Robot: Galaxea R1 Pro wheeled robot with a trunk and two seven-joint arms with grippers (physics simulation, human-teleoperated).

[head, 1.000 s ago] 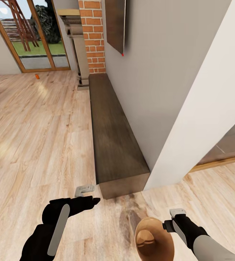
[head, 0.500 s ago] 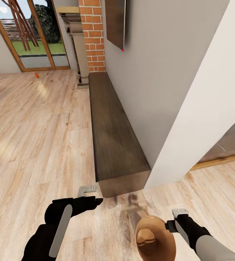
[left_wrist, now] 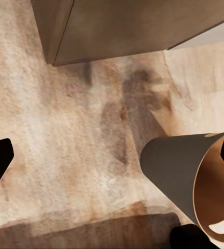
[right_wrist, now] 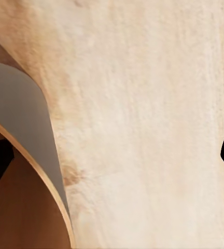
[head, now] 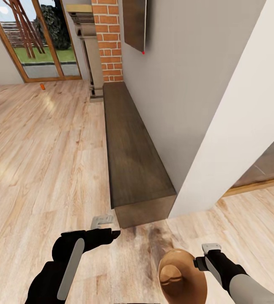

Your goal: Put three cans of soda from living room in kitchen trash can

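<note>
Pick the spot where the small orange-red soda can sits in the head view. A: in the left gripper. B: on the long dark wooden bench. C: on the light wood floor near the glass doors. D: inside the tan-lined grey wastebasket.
C: the small orange-red soda can stands on the light wood floor near the glass doors, far from the long dark wooden bench.

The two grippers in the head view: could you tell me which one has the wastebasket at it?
The right gripper: the tan-lined wastebasket sits against it, its rim by the fingers. The left gripper hangs apart, nothing between its fingers, over the wood floor.
</note>
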